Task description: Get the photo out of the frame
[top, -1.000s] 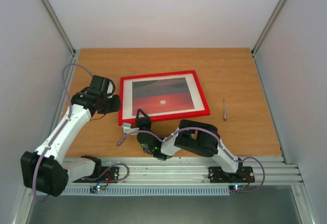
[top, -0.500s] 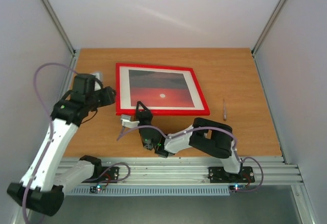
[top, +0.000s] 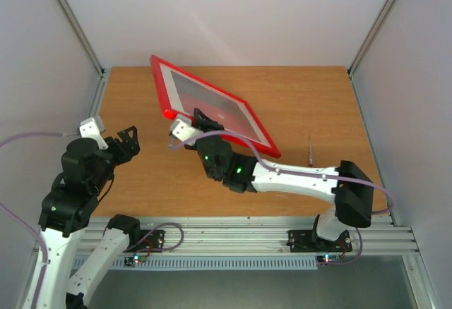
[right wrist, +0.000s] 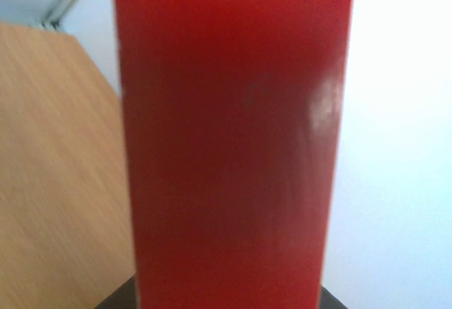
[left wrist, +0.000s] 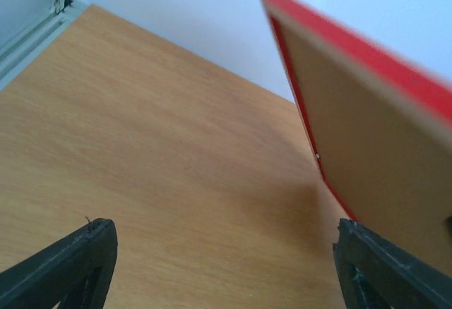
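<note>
At left, the left gripper [top: 128, 142] hovers above the wooden table [top: 141, 178]. Its black fingers [left wrist: 78, 259] are spread wide with nothing between them. Toward the middle, the right gripper [top: 200, 120] is clamped on the near edge of the frame [top: 160, 87], which is lifted off the table and tilted. The photo [top: 212, 103] sits inside the frame, its red sunset dim at this steep angle. The left wrist camera sees the frame's pale brown back. At far right, a thin dark stick [top: 310, 152] lies on the table.
</note>
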### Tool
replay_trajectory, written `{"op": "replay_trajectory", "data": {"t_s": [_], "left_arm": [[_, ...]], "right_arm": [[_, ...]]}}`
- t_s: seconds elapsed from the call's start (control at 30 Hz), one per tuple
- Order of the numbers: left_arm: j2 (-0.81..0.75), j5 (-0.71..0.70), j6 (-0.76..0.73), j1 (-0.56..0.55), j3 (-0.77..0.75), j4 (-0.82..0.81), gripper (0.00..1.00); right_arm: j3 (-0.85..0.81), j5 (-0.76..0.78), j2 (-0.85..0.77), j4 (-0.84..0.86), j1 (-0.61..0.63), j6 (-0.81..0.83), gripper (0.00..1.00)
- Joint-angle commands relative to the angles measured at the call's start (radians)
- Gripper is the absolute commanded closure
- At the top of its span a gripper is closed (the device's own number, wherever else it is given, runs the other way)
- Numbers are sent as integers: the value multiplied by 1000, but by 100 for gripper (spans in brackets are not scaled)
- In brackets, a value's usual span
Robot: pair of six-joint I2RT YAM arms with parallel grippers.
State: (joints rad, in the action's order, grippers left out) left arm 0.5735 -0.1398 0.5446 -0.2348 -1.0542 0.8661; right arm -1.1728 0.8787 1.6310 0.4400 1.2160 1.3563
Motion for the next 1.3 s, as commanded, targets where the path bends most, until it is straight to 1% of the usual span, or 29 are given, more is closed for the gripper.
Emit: {"op": "replay_trajectory", "data": {"t_s": [0.0, 0.07, 0.2, 0.33, 0.4, 0.47, 0.6, 0.7, 0.8, 1.03, 1.13, 1.27], "left_arm": [[-42, -27, 51, 8, 65, -62, 12], [-50, -12, 64, 7, 88, -68, 7], [-43, 44, 88, 7, 136, -95, 5], [-15, 111, 111, 7, 184, -134, 4], [8, 134, 119, 6, 199, -140, 3], [25, 149, 128, 6, 219, -153, 3], [44, 183, 137, 7, 253, -178, 3], [59, 206, 149, 6, 278, -194, 2], [79, 229, 155, 7, 299, -202, 2], [104, 215, 146, 7, 338, -194, 1], [127, 213, 160, 7, 363, -197, 1], [161, 223, 190, 8, 407, -227, 1]], "right_arm": [[-181, -114, -112, -314, -45, -313, 98], [-251, -158, -129, -417, -81, -429, 98], [-395, -245, -139, -632, -159, -673, 98], [-528, -373, -120, -823, -285, -953, 98], [-566, -430, -115, -858, -339, -1075, 99], [-595, -470, -111, -868, -381, -1146, 99], [-631, -598, -105, -892, -476, -1321, 99], [-579, -644, -127, -866, -548, -1459, 99], [-509, -731, -141, -845, -621, -1574, 99], [-215, -948, -200, -687, -754, -1766, 99], [-114, -960, -227, -660, -777, -1780, 98], [6, -991, -249, -608, -797, -1813, 95]]}}
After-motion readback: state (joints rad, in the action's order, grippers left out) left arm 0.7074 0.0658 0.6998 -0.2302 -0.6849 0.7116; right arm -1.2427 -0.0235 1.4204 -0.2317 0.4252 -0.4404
